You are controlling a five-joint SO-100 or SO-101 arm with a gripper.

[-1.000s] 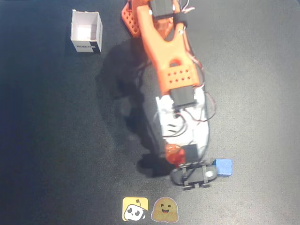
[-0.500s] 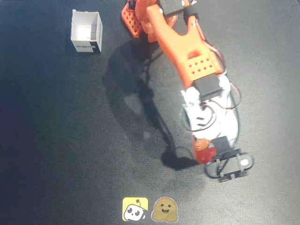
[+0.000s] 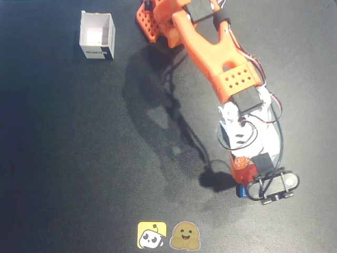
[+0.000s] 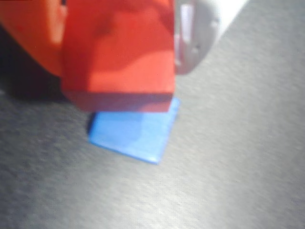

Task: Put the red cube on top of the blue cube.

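Wrist view, one red cube (image 4: 119, 57); one blue cube (image 4: 131, 133)

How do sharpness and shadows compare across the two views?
Overhead view: fairly sharp, the orange arm casting a broad shadow leftward across the dark table. Wrist view: soft and blurred, the small matte red cube fills the top, shading the small matte blue cube.

matte red cube (image 4: 119, 62), matte blue cube (image 4: 131, 133), dark matt table (image 3: 63, 158)
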